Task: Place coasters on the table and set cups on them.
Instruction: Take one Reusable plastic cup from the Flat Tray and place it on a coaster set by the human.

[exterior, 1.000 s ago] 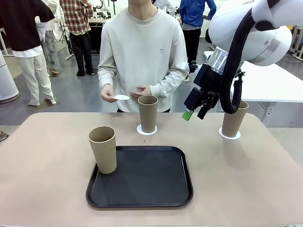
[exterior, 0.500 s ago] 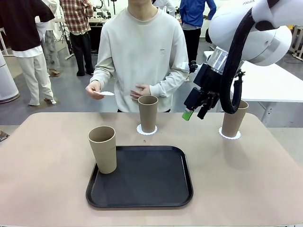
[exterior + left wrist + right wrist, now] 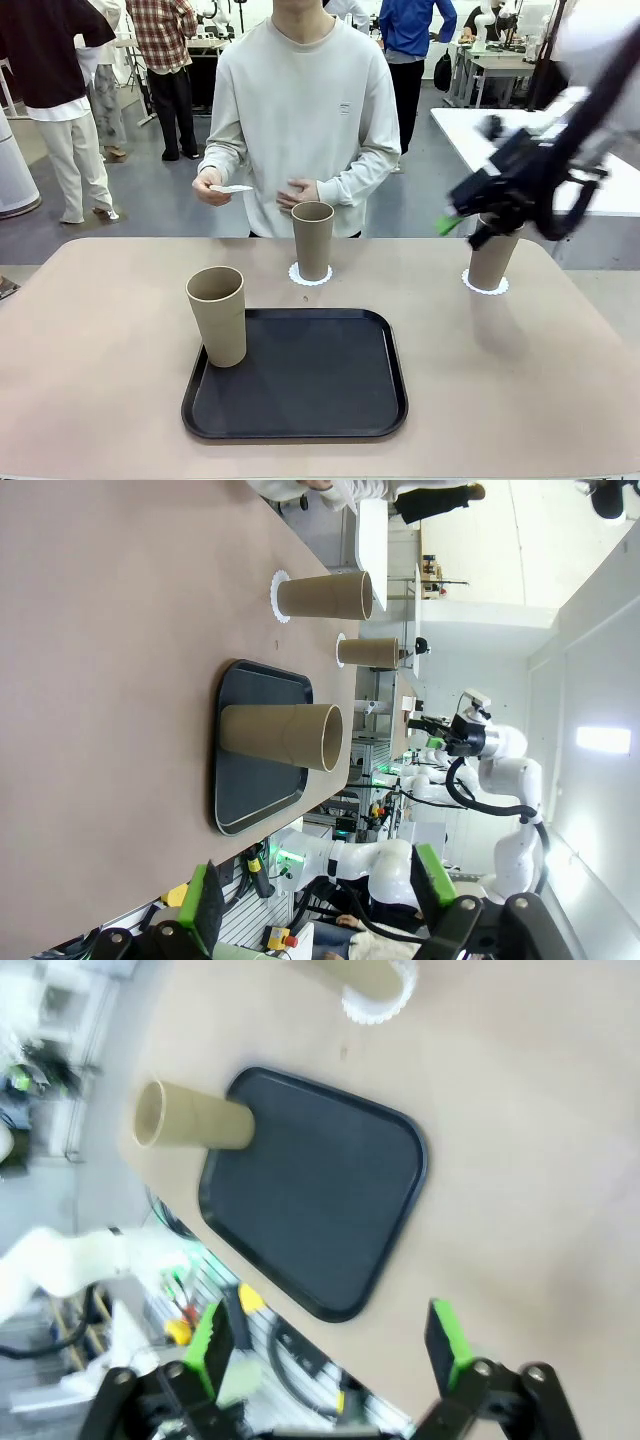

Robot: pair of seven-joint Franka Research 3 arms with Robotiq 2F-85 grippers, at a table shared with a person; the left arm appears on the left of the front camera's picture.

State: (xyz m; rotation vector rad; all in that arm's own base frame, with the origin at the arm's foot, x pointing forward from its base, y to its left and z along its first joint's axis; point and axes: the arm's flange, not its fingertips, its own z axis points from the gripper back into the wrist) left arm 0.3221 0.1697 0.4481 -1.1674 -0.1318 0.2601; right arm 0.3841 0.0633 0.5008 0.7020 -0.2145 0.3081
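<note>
The left end effector (image 3: 320, 900) has its fingers spread wide with nothing between them; its wrist view looks along the bench (image 3: 110, 660). At the far side a person's hand (image 3: 209, 190) holds a coaster (image 3: 236, 188) up in the air, well above the bench and left of the middle. The left cup (image 3: 218, 315) stands upright at the left edge of the black tray (image 3: 310, 385), near the back. Behind the tray, the middle cup (image 3: 312, 240) stands upright on a second coaster (image 3: 310, 276) whose lacy rim shows all round its base. Farther right, the right cup (image 3: 492, 262) stands on a third coaster (image 3: 485, 288) near the bench's far right corner. The right end effector (image 3: 462, 230) is blurred in the front view and hangs higher than that cup's rim, clear of it. Its own wrist view shows the green pads (image 3: 448, 1335) standing apart and empty, above the tray and the bench.
</note>
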